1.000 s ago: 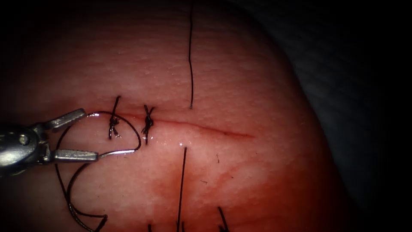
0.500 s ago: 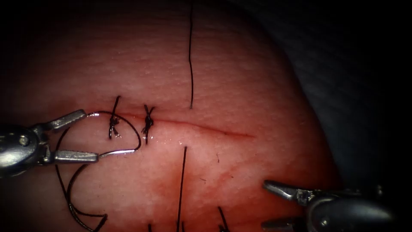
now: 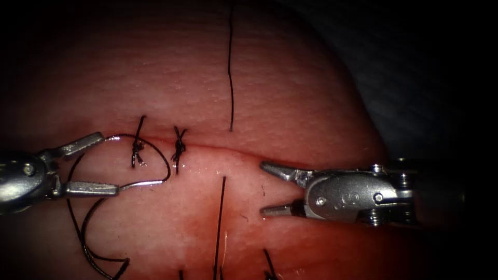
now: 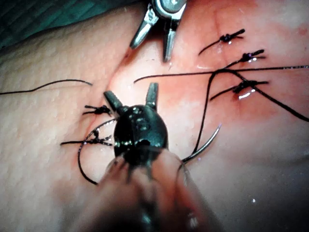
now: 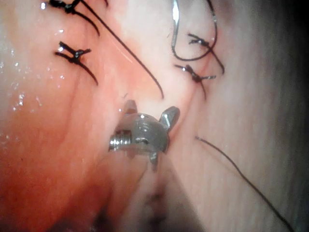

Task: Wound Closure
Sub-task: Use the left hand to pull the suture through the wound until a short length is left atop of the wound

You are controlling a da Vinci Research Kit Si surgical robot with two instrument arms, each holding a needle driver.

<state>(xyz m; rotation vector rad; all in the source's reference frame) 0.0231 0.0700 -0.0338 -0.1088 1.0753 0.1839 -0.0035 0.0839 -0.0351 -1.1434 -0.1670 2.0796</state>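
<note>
- At the left end of the cut, left tool sits with jaws spread, holding nothing.
- Needle lies on the tissue just off its tips, below the two knotted stitches; whether its point is in the tissue is unclear.
- Thread loops below the left tool.
- Right tool is at the cut's right end, jaws apart, empty, well apart from the needle.

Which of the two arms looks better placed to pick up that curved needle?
Probably the left. The left tool, open and empty, is near the needle, which lies on the tissue. The right tool, also open and empty, sits further right.
</note>
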